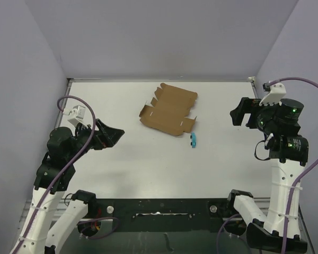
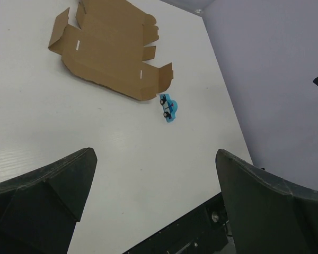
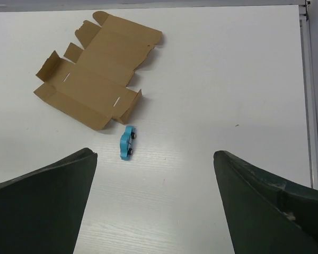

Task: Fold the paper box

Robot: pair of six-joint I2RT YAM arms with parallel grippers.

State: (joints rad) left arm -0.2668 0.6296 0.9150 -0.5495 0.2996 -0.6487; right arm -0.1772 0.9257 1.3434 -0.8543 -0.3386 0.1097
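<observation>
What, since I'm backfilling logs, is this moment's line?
paper box: unfolded | left hand: open, empty | right hand: open, empty | toy car: beside box

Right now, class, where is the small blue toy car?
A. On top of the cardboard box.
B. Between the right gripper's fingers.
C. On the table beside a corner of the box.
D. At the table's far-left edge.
C: the blue toy car lies on the white table, next to a corner flap of the paper box.
</observation>
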